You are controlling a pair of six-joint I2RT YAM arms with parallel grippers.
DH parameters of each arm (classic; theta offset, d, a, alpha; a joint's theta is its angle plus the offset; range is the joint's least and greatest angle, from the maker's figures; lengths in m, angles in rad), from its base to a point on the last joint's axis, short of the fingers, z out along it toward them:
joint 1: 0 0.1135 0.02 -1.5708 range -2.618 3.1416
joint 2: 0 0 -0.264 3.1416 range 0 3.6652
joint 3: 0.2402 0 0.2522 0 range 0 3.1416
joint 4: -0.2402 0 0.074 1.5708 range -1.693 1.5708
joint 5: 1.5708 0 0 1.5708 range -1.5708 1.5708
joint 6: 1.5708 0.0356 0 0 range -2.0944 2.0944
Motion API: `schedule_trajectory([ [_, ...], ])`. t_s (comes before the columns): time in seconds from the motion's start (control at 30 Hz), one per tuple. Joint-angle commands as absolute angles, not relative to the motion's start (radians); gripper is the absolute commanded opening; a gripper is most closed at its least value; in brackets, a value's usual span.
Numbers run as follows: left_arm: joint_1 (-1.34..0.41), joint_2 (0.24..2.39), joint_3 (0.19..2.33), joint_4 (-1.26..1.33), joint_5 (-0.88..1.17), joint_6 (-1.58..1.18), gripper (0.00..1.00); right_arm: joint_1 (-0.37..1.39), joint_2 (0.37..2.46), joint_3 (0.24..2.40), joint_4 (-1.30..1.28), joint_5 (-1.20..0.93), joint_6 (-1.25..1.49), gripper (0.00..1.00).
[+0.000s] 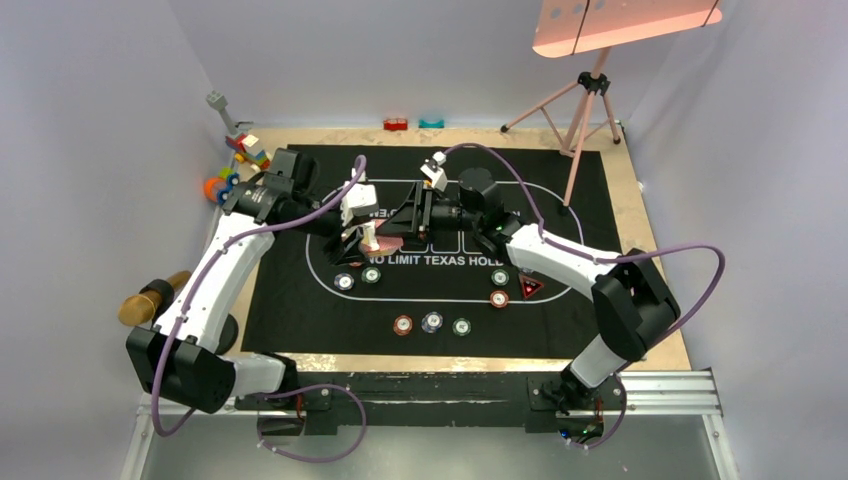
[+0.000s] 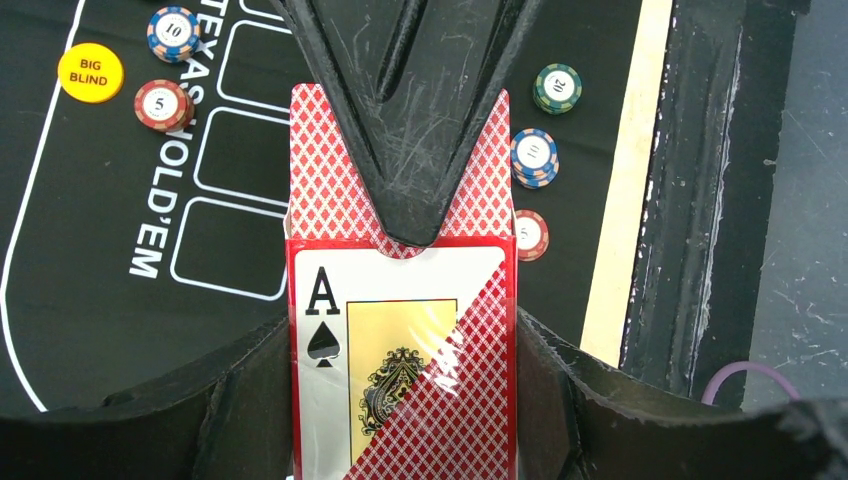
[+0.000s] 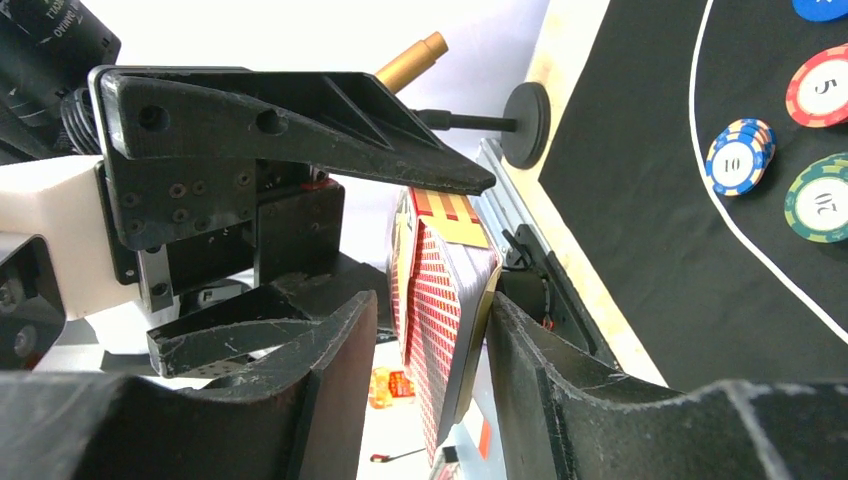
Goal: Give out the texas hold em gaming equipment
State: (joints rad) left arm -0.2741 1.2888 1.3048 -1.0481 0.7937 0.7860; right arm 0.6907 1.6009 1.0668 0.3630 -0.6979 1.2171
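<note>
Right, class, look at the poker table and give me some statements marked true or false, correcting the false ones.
1. The left gripper grips a red card box printed with an ace of spades. True.
2. The yellow disc reads SMALL BLIND. False: it reads BIG BLIND.
3. Three chips lie in a row on the mat, near the arm bases. True.
4. The triangle marker sits among the toy blocks. False: it lies on the mat, beside a red chip.
5. The green chip is marked 20. True.
</note>
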Motion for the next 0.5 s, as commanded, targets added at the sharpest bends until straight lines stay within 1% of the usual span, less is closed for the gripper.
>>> schedule_trajectory([
  [0.0,-0.265,1.285,1.360,-1.030,0.823,0.787,0.62,0.689,1.576,1.055,0.392,-0.720,1.193,0.47],
  [0.3,-0.265,1.263,1.371,-1.016,0.873,0.751,0.59,0.656,1.549,1.030,0.334,-0.712,1.154,0.40],
  [0.47,-0.265,1.261,1.366,-1.022,0.884,0.749,0.57,0.636,1.530,1.006,0.337,-0.710,1.153,0.33],
])
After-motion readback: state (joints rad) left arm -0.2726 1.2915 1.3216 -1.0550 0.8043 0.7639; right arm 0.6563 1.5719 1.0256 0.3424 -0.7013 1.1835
